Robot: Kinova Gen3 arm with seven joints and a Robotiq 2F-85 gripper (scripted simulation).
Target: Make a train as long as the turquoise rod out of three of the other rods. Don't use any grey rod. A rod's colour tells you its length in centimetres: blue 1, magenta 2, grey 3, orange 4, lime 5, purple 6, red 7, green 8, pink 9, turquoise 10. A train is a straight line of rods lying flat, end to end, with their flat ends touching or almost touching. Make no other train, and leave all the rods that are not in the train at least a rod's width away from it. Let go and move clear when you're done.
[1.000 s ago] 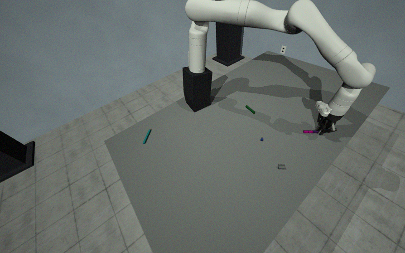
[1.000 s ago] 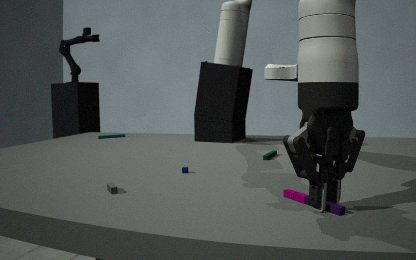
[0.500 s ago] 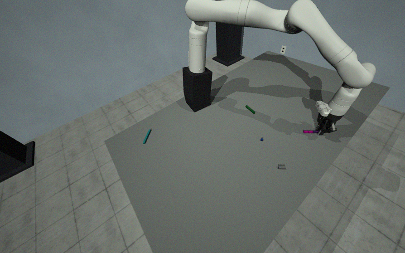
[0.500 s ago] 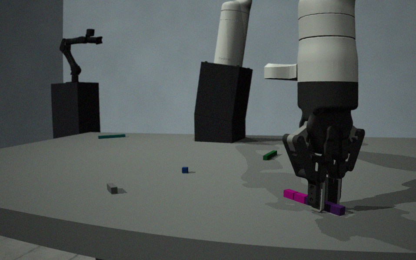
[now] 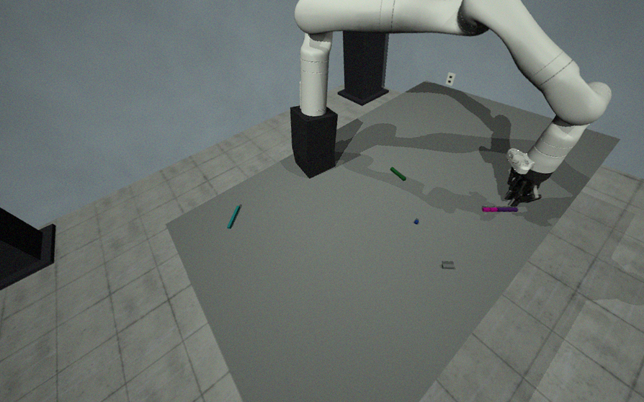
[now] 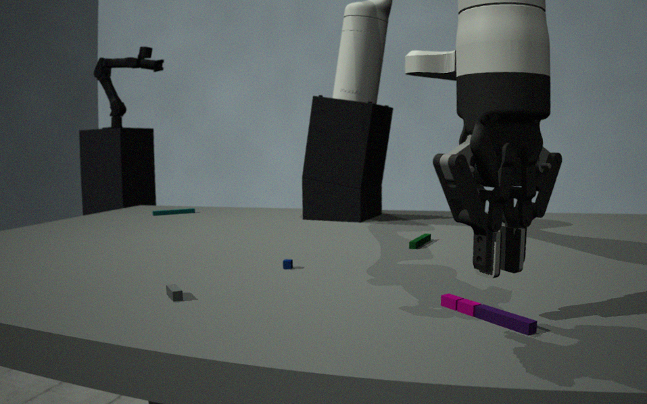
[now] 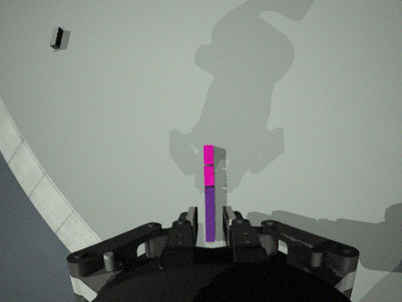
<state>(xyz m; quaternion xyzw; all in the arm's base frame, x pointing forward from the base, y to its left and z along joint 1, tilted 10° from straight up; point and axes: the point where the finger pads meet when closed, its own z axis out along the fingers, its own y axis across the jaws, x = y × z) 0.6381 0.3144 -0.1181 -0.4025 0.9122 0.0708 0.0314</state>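
Note:
Two magenta rods (image 6: 451, 301) (image 6: 468, 306) and a purple rod (image 6: 504, 319) lie flat, end to end, in one straight line near the table's right edge. The line also shows in the wrist view, with the magenta rods (image 7: 208, 165) ahead of the purple rod (image 7: 209, 213). My gripper (image 6: 501, 269) hangs a little above the purple rod, with its fingers slightly apart and nothing between them. In the overhead view the gripper (image 5: 516, 200) is over the line's purple end (image 5: 507, 209). The turquoise rod (image 5: 233, 216) lies far off at the left of the table.
A green rod (image 5: 398, 173) lies behind the line towards the arm's base (image 5: 315, 139). A small blue rod (image 5: 416, 220) lies left of the line. A grey rod (image 5: 447, 265) lies nearer the front. All are well apart from the line.

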